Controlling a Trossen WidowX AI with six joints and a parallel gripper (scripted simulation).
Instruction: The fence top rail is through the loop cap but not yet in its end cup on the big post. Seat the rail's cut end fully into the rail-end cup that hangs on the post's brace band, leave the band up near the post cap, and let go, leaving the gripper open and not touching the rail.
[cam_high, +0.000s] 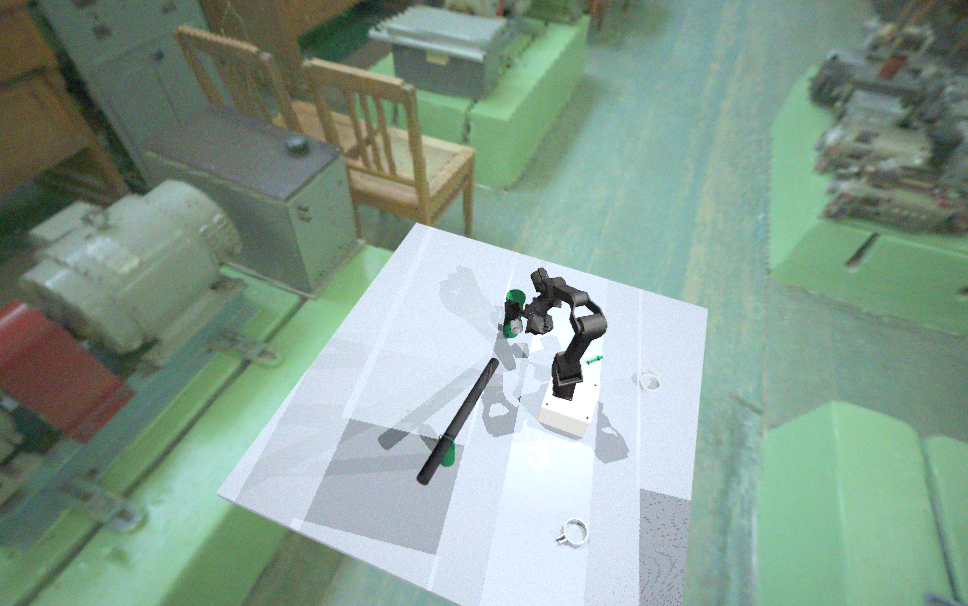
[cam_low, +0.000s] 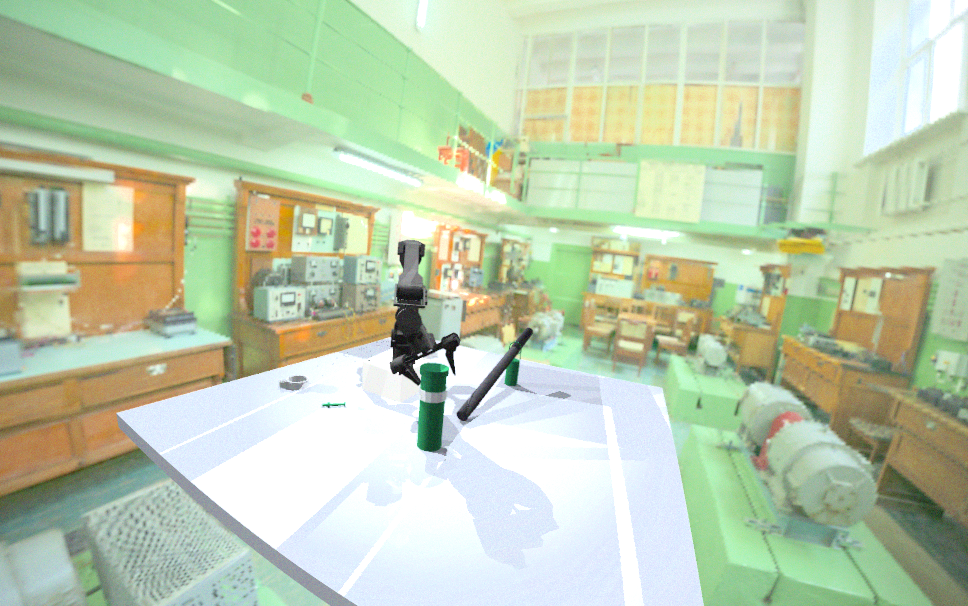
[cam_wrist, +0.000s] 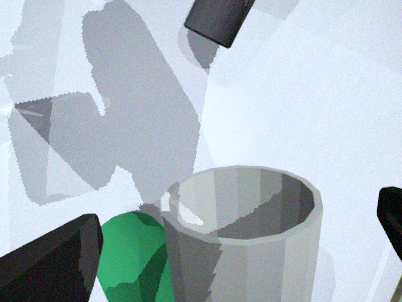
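The big green post (cam_high: 515, 294) (cam_low: 430, 425) (cam_wrist: 132, 242) stands upright, with the pale brace band (cam_low: 432, 395) near its cap. The grey rail-end cup (cam_high: 515, 326) (cam_wrist: 270, 270) is empty, its mouth toward the wrist view's upper part. The black rail (cam_high: 464, 414) (cam_low: 492, 378) (cam_wrist: 217, 22) slopes through the loop cap on the small green post (cam_high: 447, 454) (cam_low: 512, 374). Its near end is low by the table, apart from the cup. My gripper (cam_low: 436, 378) (cam_wrist: 242, 216) is open, with its fingers spread on either side of the cup and clear of the rail. The band is hidden in the wrist view.
A small green bolt-like piece (cam_high: 594, 359) (cam_low: 333, 405) lies beyond the white robot base (cam_high: 564, 420). One pale ring clamp (cam_high: 640, 383) lies beside the arm, another (cam_high: 565, 527) nearer the table's front edge.
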